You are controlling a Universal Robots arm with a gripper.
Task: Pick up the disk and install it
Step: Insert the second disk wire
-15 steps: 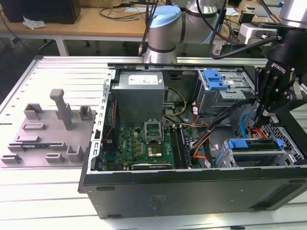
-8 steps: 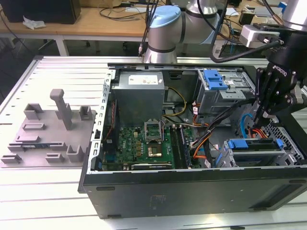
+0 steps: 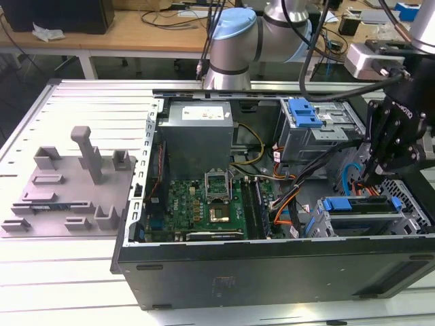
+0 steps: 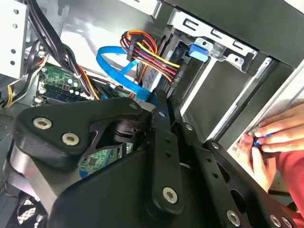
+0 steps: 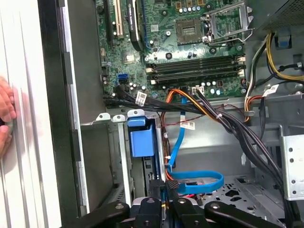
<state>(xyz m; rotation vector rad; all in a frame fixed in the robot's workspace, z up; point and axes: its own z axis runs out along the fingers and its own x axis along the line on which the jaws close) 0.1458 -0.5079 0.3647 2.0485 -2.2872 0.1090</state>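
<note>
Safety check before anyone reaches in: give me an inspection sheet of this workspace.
Surface: slatted metal table carrying an open computer case, with its side panel off.
Job's things: disk with blue frame, lying in the drive cage at the exterior view's right.
Clutter: grey fixture plate with pegs, beside the case on the exterior view's left.
Grippers: hand lowered inside the case, just above the disk; jaws closed; whether on anything cannot be told.
Cables: blue data cable looped close to the hand; power lead bundle running to the cage.
Surroundings: person's fingers beside the case; workbench behind the table.
</note>
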